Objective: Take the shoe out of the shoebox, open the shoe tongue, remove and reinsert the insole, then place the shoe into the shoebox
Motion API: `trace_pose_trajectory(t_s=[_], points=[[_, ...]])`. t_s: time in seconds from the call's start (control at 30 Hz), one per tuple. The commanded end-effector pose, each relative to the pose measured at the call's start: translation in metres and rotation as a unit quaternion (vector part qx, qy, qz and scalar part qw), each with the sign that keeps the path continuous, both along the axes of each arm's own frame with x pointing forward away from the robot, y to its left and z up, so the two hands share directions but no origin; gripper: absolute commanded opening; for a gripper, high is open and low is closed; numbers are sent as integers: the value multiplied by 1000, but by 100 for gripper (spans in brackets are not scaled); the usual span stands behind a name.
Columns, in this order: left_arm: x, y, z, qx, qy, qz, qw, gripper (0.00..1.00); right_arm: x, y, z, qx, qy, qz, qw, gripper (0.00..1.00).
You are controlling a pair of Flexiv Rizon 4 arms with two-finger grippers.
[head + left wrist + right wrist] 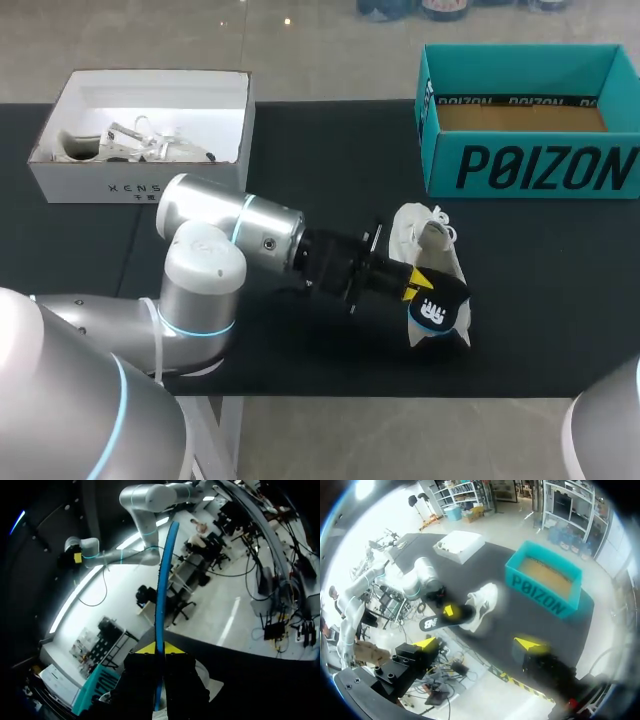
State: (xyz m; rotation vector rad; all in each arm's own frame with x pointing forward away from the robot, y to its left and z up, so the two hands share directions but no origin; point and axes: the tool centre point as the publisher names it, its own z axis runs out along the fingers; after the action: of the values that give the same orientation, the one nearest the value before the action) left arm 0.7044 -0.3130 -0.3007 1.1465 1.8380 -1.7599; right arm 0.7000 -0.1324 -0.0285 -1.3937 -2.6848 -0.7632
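The left gripper (413, 284) is clamped on the black blue-edged foam insole (441, 306), which juts past its yellow tips over the white lace-up sneaker (424, 233). The sneaker lies on the black table (300, 150) near the teal cardboard shoebox (530, 165). The right gripper (477, 645) hangs high, fingers apart.

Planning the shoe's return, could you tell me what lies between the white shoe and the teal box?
Only bare black table separates the shoe and the teal box, as the head view shows.
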Motion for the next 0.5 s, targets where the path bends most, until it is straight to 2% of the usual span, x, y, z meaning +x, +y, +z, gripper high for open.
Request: trace_pose_trajectory(t_s=[0.03,0.2,0.5], points=[[-4,3,-2,3,0,5,1000,0,3,0,1,-1,4,1,1000,100],[3,1,-7,4,-1,7,1000,0,3,0,1,-1,4,1,1000,100],[28,-4,-20,5,-8,15,1000,0,3,0,1,-1,4,1,1000,100]])
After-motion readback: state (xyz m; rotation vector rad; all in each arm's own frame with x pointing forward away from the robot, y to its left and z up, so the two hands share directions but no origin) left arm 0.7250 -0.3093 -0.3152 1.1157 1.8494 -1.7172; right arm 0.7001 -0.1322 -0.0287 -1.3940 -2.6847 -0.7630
